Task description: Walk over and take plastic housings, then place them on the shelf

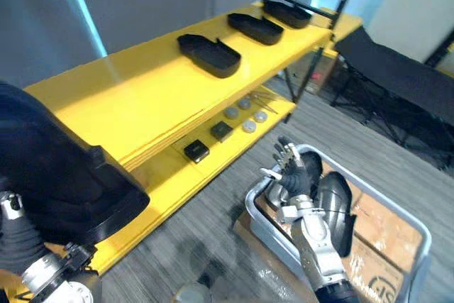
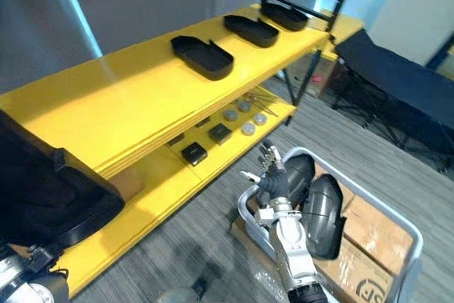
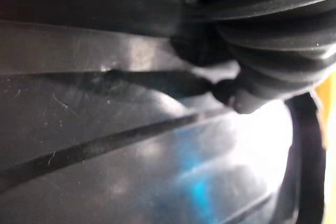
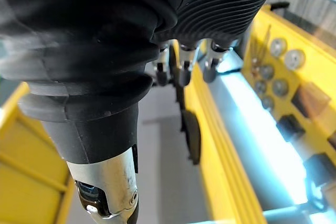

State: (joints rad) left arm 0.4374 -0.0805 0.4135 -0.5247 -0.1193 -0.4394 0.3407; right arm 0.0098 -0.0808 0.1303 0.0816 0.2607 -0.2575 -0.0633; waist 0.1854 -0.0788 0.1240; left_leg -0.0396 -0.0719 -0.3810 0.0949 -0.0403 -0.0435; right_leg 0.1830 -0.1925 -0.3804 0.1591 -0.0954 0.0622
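Yellow shelf (image 1: 128, 97) runs diagonally through the head views, so I'll place everything off that. Three black plastic housings (image 1: 209, 53) sit in a row on its top board, spaced apart, towards the far end. On the lower board there are four small black boxes (image 1: 196, 150) and, just past them, a cluster of silver discs (image 1: 248, 125).

On the floor in front of the shelf is a grey bin (image 1: 418, 232) with two more dark housings (image 1: 337, 207) lying in it and some brown cardboard (image 1: 386, 235) showing inside the rim. The right hand (image 1: 291, 168) is raised over the bin's shelf-side edge, fingers spread wide, nothing in it.

At the near end of the shelf a big black housing (image 1: 57, 175) is carried level with the top board, overlapping its corner. The left arm comes up underneath it.

In the left wrist view the inside of that big housing is right up against the camera, all glossy black plastic. The left hand (image 3: 262, 61) shows mostly as ribbed cover, but it is gripping the housing.

In the right wrist view the right hand's fingers (image 4: 181, 72) hang loose and apart with nothing between them, and the shelf's yellow edge, discs and boxes show beyond.
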